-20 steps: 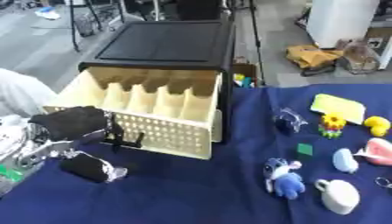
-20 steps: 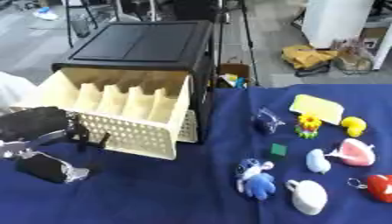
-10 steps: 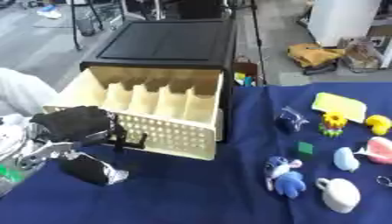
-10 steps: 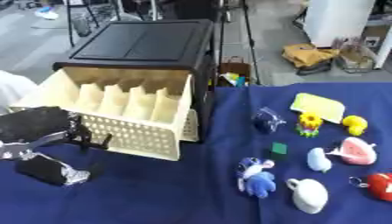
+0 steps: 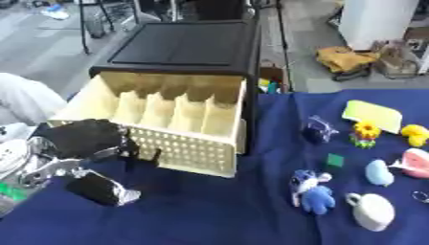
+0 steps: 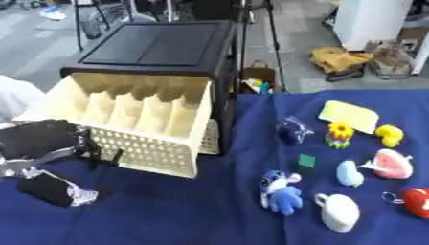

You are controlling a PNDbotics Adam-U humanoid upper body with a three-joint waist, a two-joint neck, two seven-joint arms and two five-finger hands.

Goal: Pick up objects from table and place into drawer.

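A cream drawer point(image 5: 172, 122) with upright dividers stands pulled out of a black cabinet point(image 5: 188, 45); I see nothing inside it. My left hand point(image 5: 80, 139) hovers at the drawer's front left corner with relaxed fingers point(image 5: 130, 161) pointing down and the thumb point(image 5: 100, 189) low over the cloth; it holds nothing. On the blue cloth to the right lie a blue plush toy point(image 5: 311, 191), a white mug point(image 5: 373, 210), a light blue oval point(image 5: 378, 172), a green square point(image 5: 335, 160), a dark wrapped thing point(image 5: 317, 129), a flower toy point(image 5: 365, 131), a yellow duck point(image 5: 415, 134) and a yellow pad point(image 5: 373, 112). My right hand does not show.
A pink and white thing point(image 6: 389, 163) and a red thing point(image 6: 415, 201) lie by the right edge. The blue tablecloth point(image 5: 218, 210) is bare in front of the drawer. Behind the table there is grey floor with bags and stands.
My left hand has stayed by the drawer's front with only a slight shift. None of the things on the cloth has moved.
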